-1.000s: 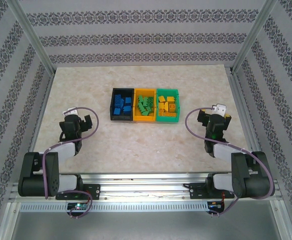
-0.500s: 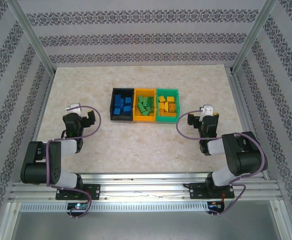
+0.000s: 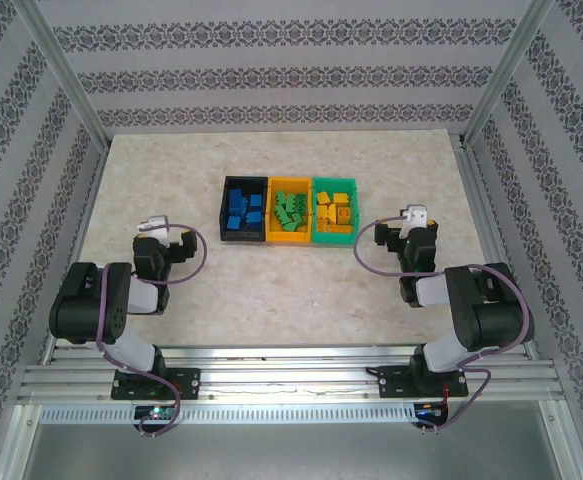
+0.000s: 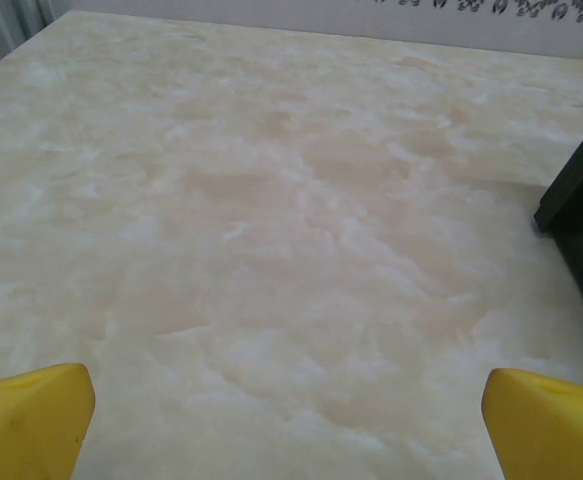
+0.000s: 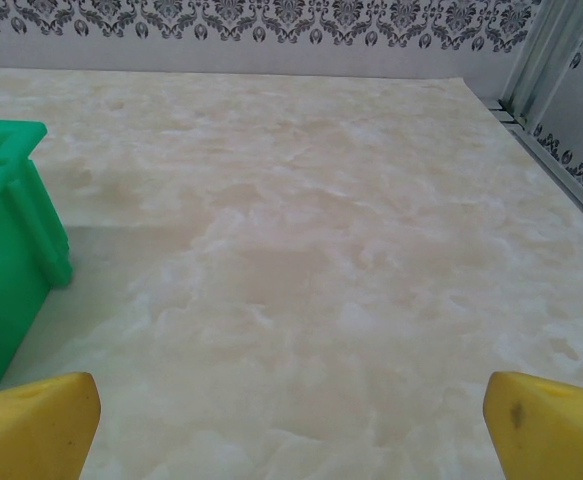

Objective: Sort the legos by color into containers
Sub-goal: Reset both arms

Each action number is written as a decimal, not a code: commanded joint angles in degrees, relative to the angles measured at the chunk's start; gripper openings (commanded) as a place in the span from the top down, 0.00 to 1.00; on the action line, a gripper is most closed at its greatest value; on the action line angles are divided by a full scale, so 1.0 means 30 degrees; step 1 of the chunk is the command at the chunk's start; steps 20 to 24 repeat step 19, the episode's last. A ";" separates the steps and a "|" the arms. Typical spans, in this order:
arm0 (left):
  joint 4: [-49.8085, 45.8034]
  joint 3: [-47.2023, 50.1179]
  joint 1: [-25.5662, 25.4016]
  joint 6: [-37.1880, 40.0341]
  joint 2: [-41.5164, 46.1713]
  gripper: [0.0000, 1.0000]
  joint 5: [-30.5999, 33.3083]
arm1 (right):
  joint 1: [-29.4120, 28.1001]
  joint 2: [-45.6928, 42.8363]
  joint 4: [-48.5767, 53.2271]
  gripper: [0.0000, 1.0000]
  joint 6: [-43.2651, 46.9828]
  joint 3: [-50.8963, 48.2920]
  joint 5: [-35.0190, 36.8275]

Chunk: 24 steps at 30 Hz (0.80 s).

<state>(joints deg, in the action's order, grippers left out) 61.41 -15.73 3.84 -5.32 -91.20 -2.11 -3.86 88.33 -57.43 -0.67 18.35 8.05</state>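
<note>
Three containers stand side by side at mid-table. The black bin holds blue legos, the orange bin holds green legos, and the green bin holds yellow-orange legos. My left gripper is moving slowly, low near the table's front left. It is open over bare table, with the black bin's corner to its right. Front right, my right gripper is open too, nothing between its yellow fingertips. The green bin's wall is at its left.
The beige marble table is ringed by patterned walls and metal corner posts. Both arms are folded back over their bases at the near edge, purple cables looping beside them.
Both arms have shifted a little toward the table's middle, the right first and the left after it. Both grippers stayed open. Bins and legos have not moved.
</note>
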 commanded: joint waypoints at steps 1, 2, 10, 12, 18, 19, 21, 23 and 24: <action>-0.0394 -0.0985 0.0099 0.0510 0.0137 0.01 -0.0920 | 0.0202 -0.0062 -0.0105 0.02 -0.0036 0.0329 -0.0343; -0.0407 -0.1155 0.0070 0.0673 -0.0052 0.00 -0.1232 | 0.0202 -0.0063 -0.0105 0.02 -0.0034 0.0320 -0.0319; -0.1168 -0.1516 -0.0048 0.0865 -0.0003 0.01 -0.1364 | 0.0202 -0.0065 -0.0105 0.02 -0.0027 0.0329 -0.0341; -0.1196 -0.1498 -0.0048 0.0855 0.0020 0.01 -0.1346 | 0.0202 -0.0075 -0.0110 0.02 -0.0026 0.0329 -0.0338; -0.1192 -0.1518 -0.0048 0.0864 0.0018 0.01 -0.1342 | 0.0293 -0.0113 0.0018 0.02 -0.0071 0.0329 -0.0552; -0.1190 -0.1522 -0.0048 0.0864 0.0004 0.01 -0.1325 | 0.0277 -0.0083 -0.0042 0.02 -0.0042 0.0329 -0.0529; -0.1190 -0.1522 -0.0048 0.0864 0.0004 0.01 -0.1325 | 0.0277 -0.0083 -0.0042 0.02 -0.0042 0.0329 -0.0529; -0.1190 -0.1522 -0.0048 0.0864 0.0004 0.01 -0.1325 | 0.0277 -0.0083 -0.0042 0.02 -0.0042 0.0329 -0.0529; -0.1190 -0.1522 -0.0048 0.0864 0.0004 0.01 -0.1325 | 0.0277 -0.0083 -0.0042 0.02 -0.0042 0.0329 -0.0529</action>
